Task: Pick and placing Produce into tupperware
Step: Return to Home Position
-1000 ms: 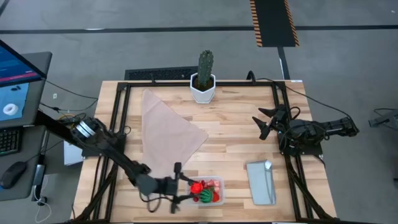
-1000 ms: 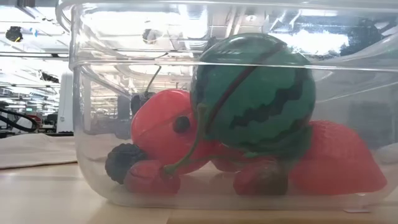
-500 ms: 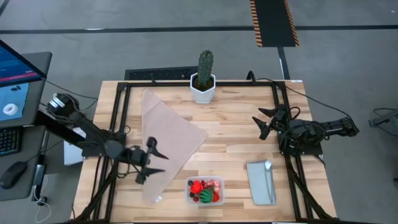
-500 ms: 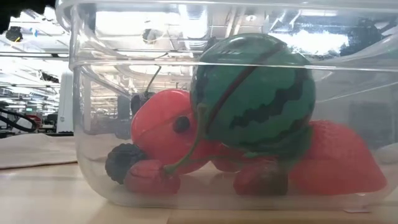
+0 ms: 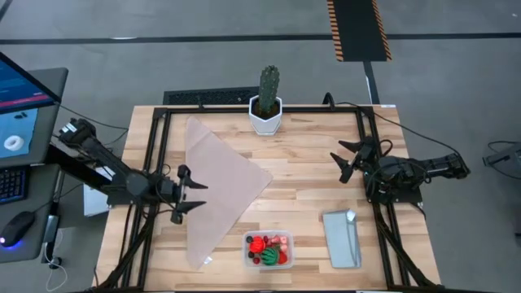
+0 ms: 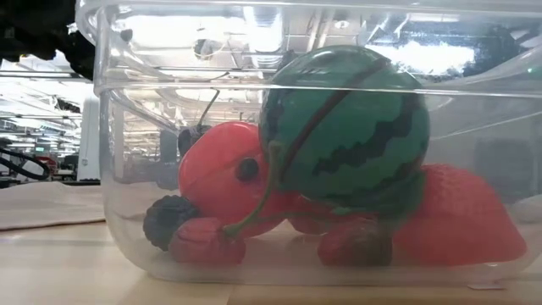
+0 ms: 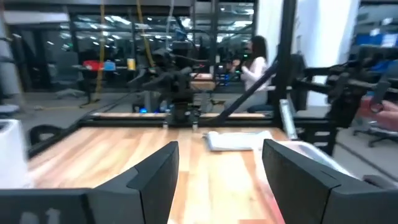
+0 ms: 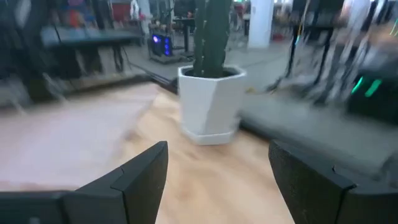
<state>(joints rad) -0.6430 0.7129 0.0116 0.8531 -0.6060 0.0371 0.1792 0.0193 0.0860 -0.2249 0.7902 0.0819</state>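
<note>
The clear tupperware (image 5: 269, 249) stands near the table's near edge, holding the produce: red strawberries, pink bits, dark cherries and a green striped ball (image 6: 345, 127). In the low view the tub (image 6: 118, 220) fills the picture, with the fruits resting on its floor. My left gripper (image 5: 189, 195) is open above the beige cloth (image 5: 224, 175), toward the table's left, apart from the tub. My right gripper (image 5: 348, 159) is open near the table's right edge and holds nothing. The left wrist view shows open fingers (image 7: 155, 177) over bare wood.
A tall green cactus in a white pot (image 5: 267, 102) stands at the far edge; it also shows in the right wrist view (image 8: 208, 93). The flat grey-blue lid (image 5: 342, 238) lies right of the tub. A monitor (image 5: 20, 98) stands off the table's left. Bare wood lies mid-table.
My left gripper, open throughout, has drawn back from beside the tub's left end, moving toward the table's left and far side, and now hangs over the cloth. The tub and its fruits have stayed put. My right arm has kept still.
</note>
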